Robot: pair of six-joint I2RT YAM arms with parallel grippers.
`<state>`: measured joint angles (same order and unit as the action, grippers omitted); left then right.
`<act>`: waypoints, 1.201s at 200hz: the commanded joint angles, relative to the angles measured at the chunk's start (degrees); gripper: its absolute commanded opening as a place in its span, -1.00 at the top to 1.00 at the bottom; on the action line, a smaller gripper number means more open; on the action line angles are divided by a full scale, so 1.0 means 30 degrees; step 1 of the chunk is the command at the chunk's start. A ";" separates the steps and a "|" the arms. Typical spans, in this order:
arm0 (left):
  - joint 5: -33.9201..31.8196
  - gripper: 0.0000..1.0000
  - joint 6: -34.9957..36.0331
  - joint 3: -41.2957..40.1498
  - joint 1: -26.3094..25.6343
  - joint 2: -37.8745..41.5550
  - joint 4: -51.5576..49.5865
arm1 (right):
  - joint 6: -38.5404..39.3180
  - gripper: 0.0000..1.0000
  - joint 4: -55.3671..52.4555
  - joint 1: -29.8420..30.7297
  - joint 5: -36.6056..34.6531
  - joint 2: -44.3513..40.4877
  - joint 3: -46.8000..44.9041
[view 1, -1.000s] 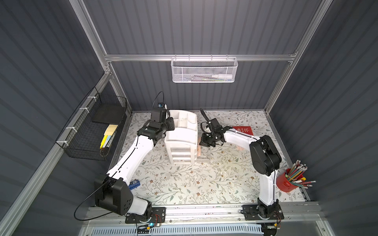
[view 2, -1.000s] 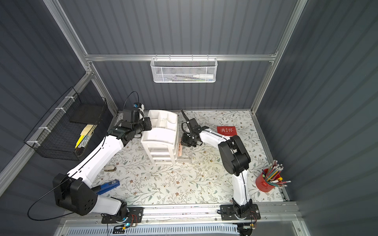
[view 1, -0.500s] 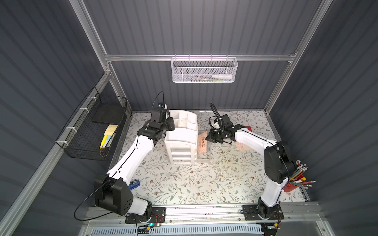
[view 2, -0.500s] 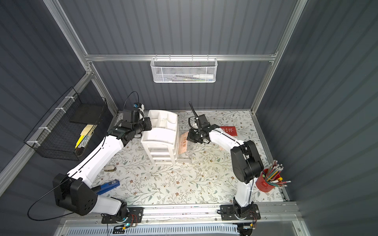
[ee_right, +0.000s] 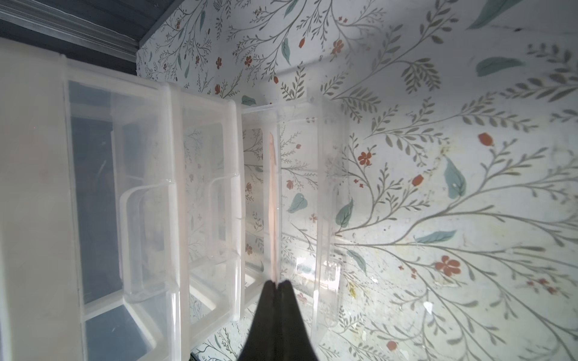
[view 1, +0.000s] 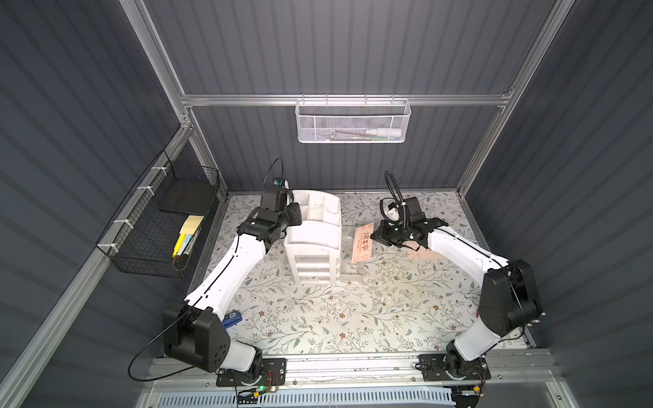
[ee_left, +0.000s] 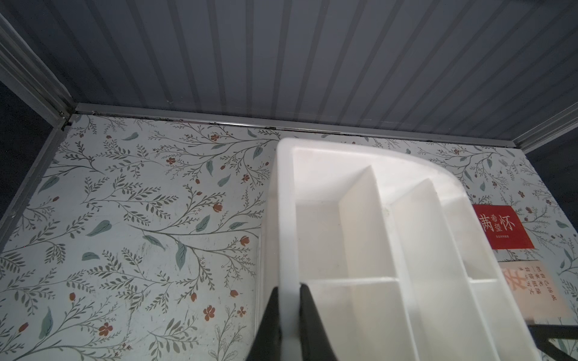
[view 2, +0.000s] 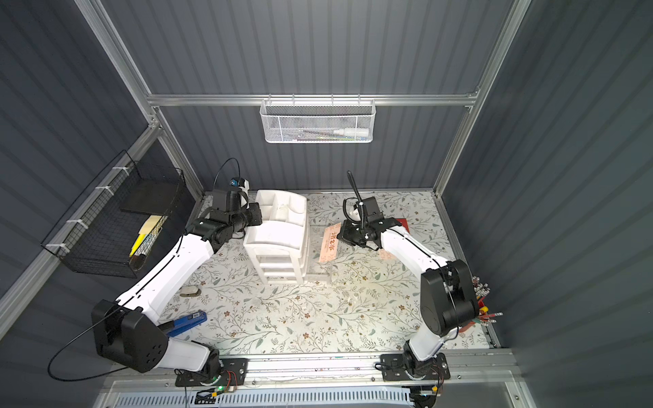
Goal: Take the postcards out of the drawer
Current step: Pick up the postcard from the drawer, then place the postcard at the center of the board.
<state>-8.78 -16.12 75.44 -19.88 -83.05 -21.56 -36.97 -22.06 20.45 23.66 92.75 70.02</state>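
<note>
**Operator:** What's in front of me, biggest first?

**Spotter:** The floral bench [view 1: 318, 318] fills the lower middle of both top views. Left of centre on it stands the white organiser [view 1: 312, 233], with its clear bottom drawer [view 1: 351, 277] pulled out toward frame right.

**Operator:** Why is my left hand on the organiser?

**Spotter:** Your left hand [ee_left: 289, 286] is almost closed, pinching the organiser's rim wall. I read that as a brace, so the light unit doesn't slide while you work the drawer.

**Operator:** And the postcards?

**Spotter:** The red postcard [view 2: 403, 223] lies flat on the bench, right of centre. The flat peach postcard [view 1: 420, 255] lies just below it in frame, partly under your right arm [view 1: 459, 243]. Both are out of the drawer. The raised peach postcard [view 1: 363, 243] hangs tilted over the open drawer. Your right hand [ee_right: 276, 283] is fully closed on one end of it. An end pinch suits so thin a card, though it may swing.
</note>
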 commanded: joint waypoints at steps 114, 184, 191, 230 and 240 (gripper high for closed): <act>-0.0440 1.00 0.1710 -0.1562 0.0150 -0.1102 -0.2398 | 0.3676 1.00 -0.4973 -0.3651 -0.0472 -0.4173 -0.3141; -0.0407 1.00 0.1724 -0.1511 0.0174 -0.1228 -0.2415 | 0.3824 1.00 -0.4963 -0.3798 -0.0193 -0.3429 -0.3448; -0.0386 1.00 0.1752 -0.1484 0.0141 -0.1225 -0.2404 | 0.3871 1.00 -0.4908 -0.3797 -0.0085 -0.3391 -0.3418; -0.0014 1.00 0.1798 -0.0949 0.0136 -0.1210 -0.2458 | 0.3941 1.00 -0.4701 -0.3813 0.0143 -0.3275 -0.3242; 0.0065 1.00 0.1799 -0.0713 0.0150 -0.1129 -0.2444 | 0.3964 1.00 -0.4665 -0.3802 0.0148 -0.3262 -0.3242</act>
<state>-8.69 -16.05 75.55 -19.86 -83.00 -21.58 -26.50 -36.03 9.37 23.03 82.35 60.40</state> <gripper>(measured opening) 0.112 0.043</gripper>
